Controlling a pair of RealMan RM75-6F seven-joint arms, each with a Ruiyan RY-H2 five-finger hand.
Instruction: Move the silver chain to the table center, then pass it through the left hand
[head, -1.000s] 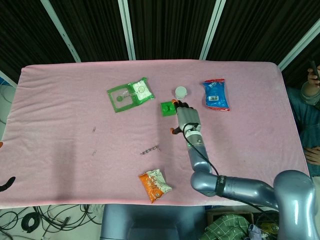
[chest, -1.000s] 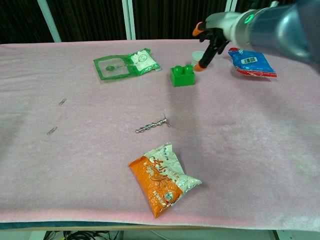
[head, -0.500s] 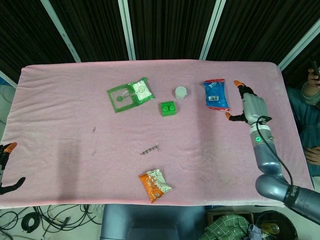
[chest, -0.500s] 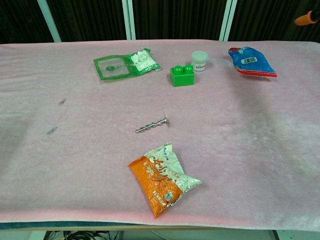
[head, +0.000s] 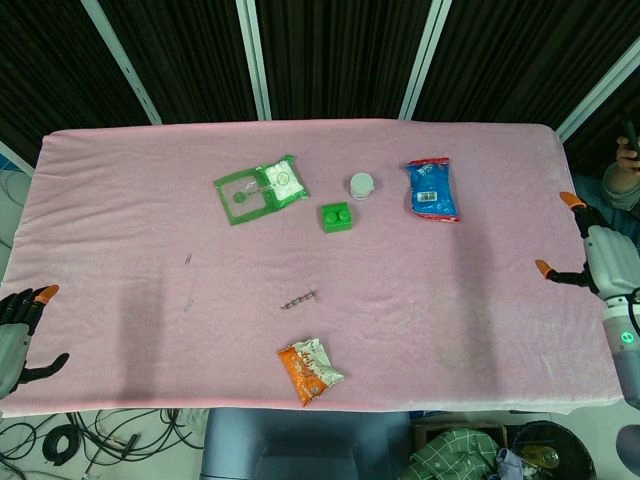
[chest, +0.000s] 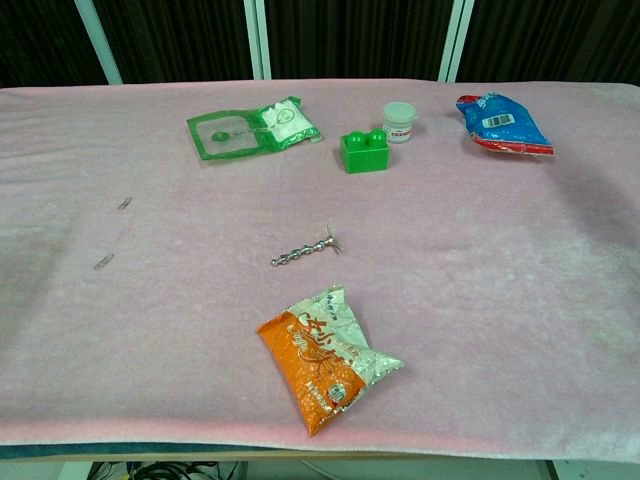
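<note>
Silver chain (head: 300, 299) lies loose on the pink table (head: 130, 210), well apart from both my hands, roughly midway between them. An orange snack packet (head: 309, 370) sits just near it, a green brick (head: 336, 216) farther off. My left hand (head: 15, 335) hangs off the table's left edge, fingers spread, holding nothing. My right hand (head: 595, 255) hovers past the right edge, likewise spread and bare.

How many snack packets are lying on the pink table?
3: a green packet at the back left, a blue packet at the back right, an orange packet near the front edge.
</note>
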